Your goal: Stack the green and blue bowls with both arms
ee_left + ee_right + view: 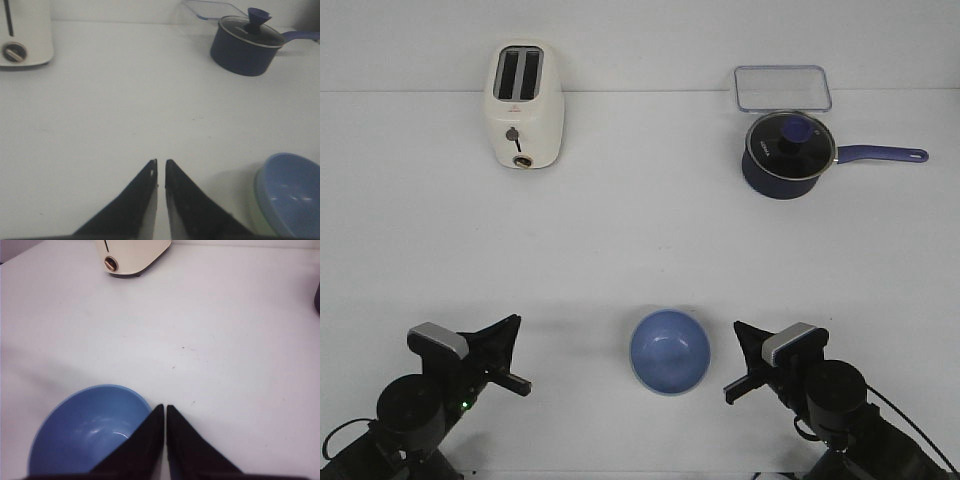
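Note:
The blue bowl (669,350) sits on the table near the front middle, between my two grippers. It rests inside the green bowl (258,214), of which only a pale edge shows under it in the left wrist view. The blue bowl also shows in the left wrist view (292,192) and the right wrist view (85,432). My left gripper (512,324) is shut and empty, apart from the bowls on their left; it also shows in its wrist view (161,161). My right gripper (740,328) is shut and empty, just right of the bowls, its tips (165,406) beside the blue rim.
A cream toaster (524,105) stands at the back left. A dark navy saucepan (788,155) with a glass lid and a long handle stands at the back right. A clear rectangular container (783,88) lies behind it.

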Available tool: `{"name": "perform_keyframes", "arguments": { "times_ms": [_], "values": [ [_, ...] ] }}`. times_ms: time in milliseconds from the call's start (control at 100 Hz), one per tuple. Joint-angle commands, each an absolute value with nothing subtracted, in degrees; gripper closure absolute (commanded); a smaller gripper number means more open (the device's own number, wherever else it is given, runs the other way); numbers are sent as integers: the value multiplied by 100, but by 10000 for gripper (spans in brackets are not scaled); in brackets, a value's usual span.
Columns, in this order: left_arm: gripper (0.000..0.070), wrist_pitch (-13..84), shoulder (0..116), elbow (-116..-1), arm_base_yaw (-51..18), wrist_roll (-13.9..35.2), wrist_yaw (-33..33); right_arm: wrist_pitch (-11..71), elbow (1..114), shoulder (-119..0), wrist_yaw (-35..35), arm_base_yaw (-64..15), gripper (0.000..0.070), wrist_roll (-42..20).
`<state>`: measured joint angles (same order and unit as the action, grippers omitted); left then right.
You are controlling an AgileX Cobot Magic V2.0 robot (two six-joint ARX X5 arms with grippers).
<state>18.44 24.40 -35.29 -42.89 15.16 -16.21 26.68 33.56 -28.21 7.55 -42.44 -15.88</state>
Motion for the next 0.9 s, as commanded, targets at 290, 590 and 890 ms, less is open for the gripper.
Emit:
{"name": "perform_keyframes", "arguments": {
  "times_ms": [290,590,890],
  "values": [
    [688,-21,891,-1059,-801,-228,-554,2587,3385,-2845,755,-4294,690,-1555],
    [687,-62,16,-143,119,-191,-191,2580,3385,-2842,755,-4294,690,-1553],
    [687,-10,16,-78,121,-196,-150,2576,3385,-2845,755,-4294,690,-1553]
  ]
}}
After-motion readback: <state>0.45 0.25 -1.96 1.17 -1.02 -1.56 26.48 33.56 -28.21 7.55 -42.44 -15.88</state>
